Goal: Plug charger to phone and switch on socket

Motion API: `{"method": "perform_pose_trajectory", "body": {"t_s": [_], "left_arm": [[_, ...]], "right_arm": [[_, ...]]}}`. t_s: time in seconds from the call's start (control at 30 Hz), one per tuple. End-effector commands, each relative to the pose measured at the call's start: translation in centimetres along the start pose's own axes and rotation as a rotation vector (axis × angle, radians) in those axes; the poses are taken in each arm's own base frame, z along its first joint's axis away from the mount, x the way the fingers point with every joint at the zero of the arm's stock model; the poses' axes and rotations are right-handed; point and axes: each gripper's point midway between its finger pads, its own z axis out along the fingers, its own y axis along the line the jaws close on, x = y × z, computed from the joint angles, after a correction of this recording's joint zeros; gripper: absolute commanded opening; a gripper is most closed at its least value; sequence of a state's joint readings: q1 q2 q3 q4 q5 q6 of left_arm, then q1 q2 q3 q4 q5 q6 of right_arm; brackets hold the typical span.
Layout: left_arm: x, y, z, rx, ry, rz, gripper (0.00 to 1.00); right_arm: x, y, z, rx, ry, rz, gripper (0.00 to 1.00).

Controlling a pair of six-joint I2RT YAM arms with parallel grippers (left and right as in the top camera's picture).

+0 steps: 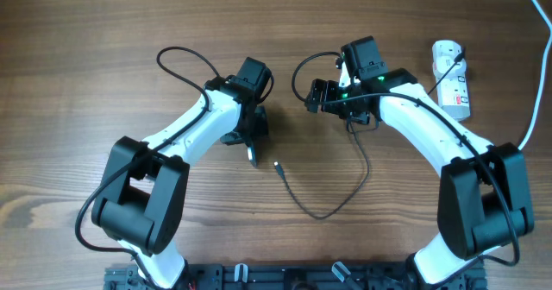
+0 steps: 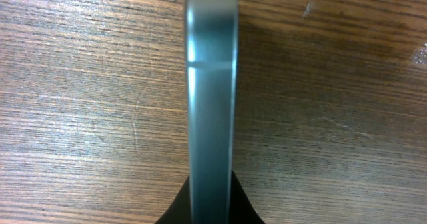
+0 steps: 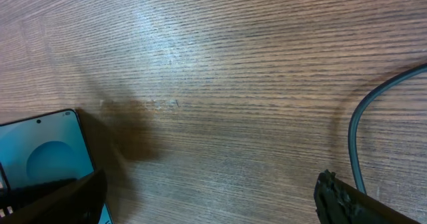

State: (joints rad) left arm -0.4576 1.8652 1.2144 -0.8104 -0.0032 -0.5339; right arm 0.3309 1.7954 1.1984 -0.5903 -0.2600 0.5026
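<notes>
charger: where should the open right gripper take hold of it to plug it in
Probably grip the charger just behind its small plug tip, from above, fingers across the cable: it lies flat on the table, tip aimed toward the phone.

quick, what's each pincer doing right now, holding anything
left pincer: closed, holding the phone.
right pincer: open, holding nothing.
</notes>
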Motion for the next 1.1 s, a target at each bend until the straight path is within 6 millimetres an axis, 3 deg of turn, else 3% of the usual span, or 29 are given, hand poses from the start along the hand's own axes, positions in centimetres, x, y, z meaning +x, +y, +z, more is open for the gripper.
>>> {"method": "perform_pose_trajectory", "body": {"t_s": [0.0,0.07,0.13,0.2,0.3,0.4,0.5,0.57,0.73,1.07], "left_arm": [[0.0,0.1,0.2,-0.015,-0.007,-0.001,0.04],[-0.4,-0.2,-0.7,0.025,-0.019,-0.013,0.04],[-1.6,-1.6,-2.7,0.169,-0.047,-0.025,0.04],[-3.1,-4.5,-6.3,0.452,-0.065,0.007,0.04],[-5.1,-5.7,-11.3,0.803,-0.069,0.021,0.04],[-6.2,-4.3,-14.5,1.027,-0.077,0.063,0.04],[-7.4,-0.6,-16.2,1.142,-0.127,0.055,0.04],[-7.7,0.9,-16.1,1.156,-0.151,0.042,0.04],[-7.8,5.0,-12.5,1.129,-0.250,0.001,0.04],[-7.6,5.0,-11.5,1.131,-0.237,-0.043,0.04]], "right_arm": [[-0.4,0.0,-0.3,0.010,-0.021,-0.007,1.00],[-0.4,0.0,-0.3,0.010,-0.021,-0.007,1.00],[-0.4,0.0,-0.3,0.010,-0.021,-0.007,1.00],[-0.4,0.0,-0.3,0.010,-0.021,-0.007,1.00],[-0.4,0.0,-0.3,0.011,-0.021,-0.007,1.00],[-0.4,0.0,-0.3,0.011,-0.021,-0.007,1.00],[-0.4,0.0,-0.3,0.011,-0.021,-0.007,1.00],[-0.4,0.0,-0.3,0.011,-0.021,-0.007,1.00],[-0.4,0.0,-0.3,0.010,-0.021,-0.007,1.00],[-0.4,0.0,-0.3,0.010,-0.021,-0.007,1.00]]}}
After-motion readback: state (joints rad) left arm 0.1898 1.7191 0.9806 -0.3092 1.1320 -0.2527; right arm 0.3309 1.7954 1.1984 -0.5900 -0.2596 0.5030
